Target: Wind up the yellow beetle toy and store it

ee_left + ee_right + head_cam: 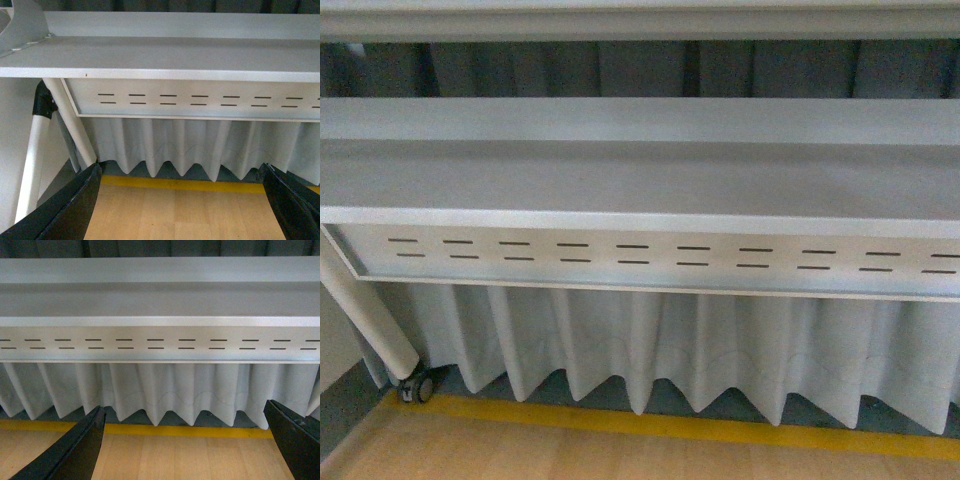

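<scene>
Both claws are standing wide apart. Your left claw [181, 169] is showing its two black fingers [70, 205] at opposite edges of its wrist view, with nothing held between them. Your right claw [185, 407] is sitting the same way, jaws spread and gripping nothing.

You are facing a long pale grey metal table [620, 180], seen from low down at about its edge. Under that edge a flat grey apron panel with two rows of short dark slots [650, 258] is running across all three views. Below the panel a pleated light grey fabric curtain [700, 350] is hanging down close to the floor. A yellow painted floor stripe [720, 428] is running along just in front of the curtain's hem, and a light wooden floor [570, 455] is lying on your side of the stripe.

At the far left of the front view a white round tube leg [365, 320] is slanting down to what looks like a small black caster [415, 388], though it is dim there.

The yellow beetle toy is not showing in any of the three views, so you cannot tell where it is.
</scene>
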Tool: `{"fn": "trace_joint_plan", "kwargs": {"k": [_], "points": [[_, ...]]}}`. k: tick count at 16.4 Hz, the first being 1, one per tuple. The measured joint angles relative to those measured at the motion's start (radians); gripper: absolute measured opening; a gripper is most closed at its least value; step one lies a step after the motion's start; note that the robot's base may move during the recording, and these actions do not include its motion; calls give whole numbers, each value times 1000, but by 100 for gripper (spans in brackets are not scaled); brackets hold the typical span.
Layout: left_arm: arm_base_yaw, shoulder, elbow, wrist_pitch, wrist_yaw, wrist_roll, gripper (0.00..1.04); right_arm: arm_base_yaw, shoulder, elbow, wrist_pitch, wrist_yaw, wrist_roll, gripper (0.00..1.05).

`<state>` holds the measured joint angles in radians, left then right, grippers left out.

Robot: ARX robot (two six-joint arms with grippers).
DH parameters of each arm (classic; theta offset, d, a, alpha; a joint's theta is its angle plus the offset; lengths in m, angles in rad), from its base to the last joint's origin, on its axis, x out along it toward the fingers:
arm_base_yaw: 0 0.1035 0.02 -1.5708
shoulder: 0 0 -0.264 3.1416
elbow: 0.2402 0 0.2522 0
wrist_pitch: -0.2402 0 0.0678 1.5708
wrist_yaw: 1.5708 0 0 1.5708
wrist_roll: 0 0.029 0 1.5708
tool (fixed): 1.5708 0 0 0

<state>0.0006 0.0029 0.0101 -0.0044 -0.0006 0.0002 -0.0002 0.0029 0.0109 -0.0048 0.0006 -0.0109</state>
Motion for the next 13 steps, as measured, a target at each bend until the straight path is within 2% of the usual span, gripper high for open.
{"fn": "trace_joint_plan", "kwargs": {"k": [13], "points": [[0,0,0,1,0,0,98,0,0,0,0,0,1,98]]}}
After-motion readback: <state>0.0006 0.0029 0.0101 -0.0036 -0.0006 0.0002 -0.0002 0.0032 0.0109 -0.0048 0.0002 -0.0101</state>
